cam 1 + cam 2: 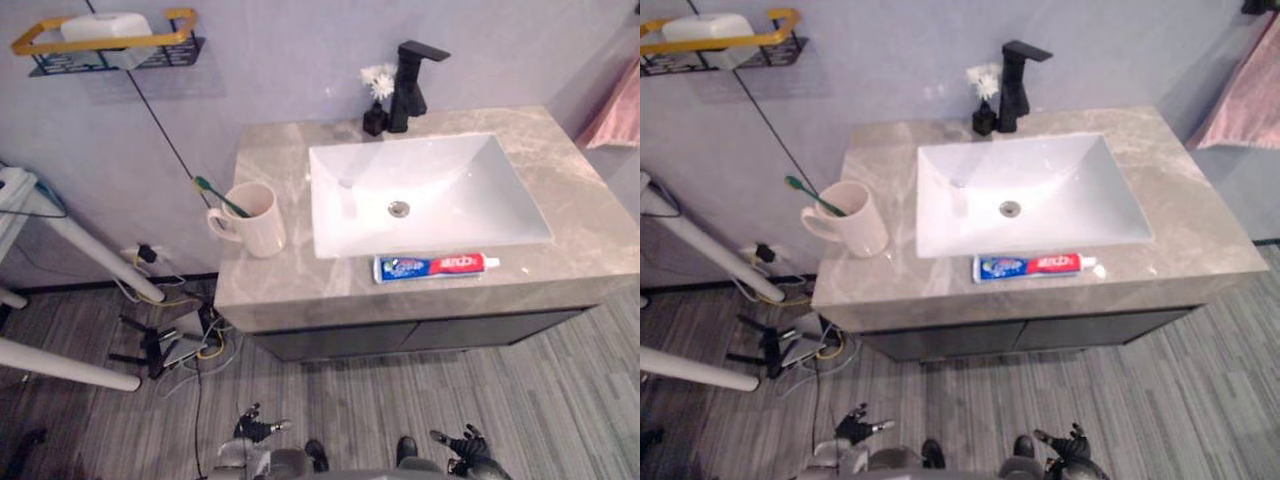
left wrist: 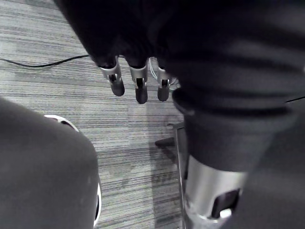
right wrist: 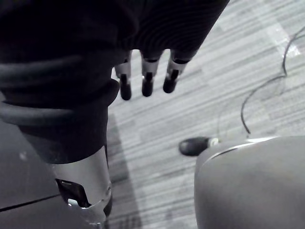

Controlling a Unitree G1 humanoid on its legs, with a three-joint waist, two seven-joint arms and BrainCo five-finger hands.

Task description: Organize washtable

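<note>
Standing before the counter (image 1: 570,215) with the left hand (image 1: 258,428) and the right hand (image 1: 466,446) hanging low, close to the floor (image 1: 400,400) and well apart from everything on top. Gripping nothing on either side: showing loose, nearly straight fingers (image 2: 138,88) in the left wrist view and equally loose, empty fingers (image 3: 147,82) in the right wrist view.

Looking down on the toothpaste (image 1: 435,266) lying flat along the counter's front edge, just before the sink (image 1: 430,190), cap end pointing to the robot's right. Noting the mug (image 1: 255,222) standing upright left of the sink, with a green toothbrush (image 1: 218,194) leaning out over its rim.

Judging this as the very start, with nothing tidied yet and the toothpaste probably calling for the first reach. Doing that well likely means:
- Raising the nearer right hand.
- Coming down over the tube's middle.
- Pinching across its narrow width, not along its length.
- Staying clear of the sink's lip.

Guarding against the flat tube sliding on the smooth stone under a shallow grip. If dropping it into the mug, entering beside the toothbrush without tipping the mug.
</note>
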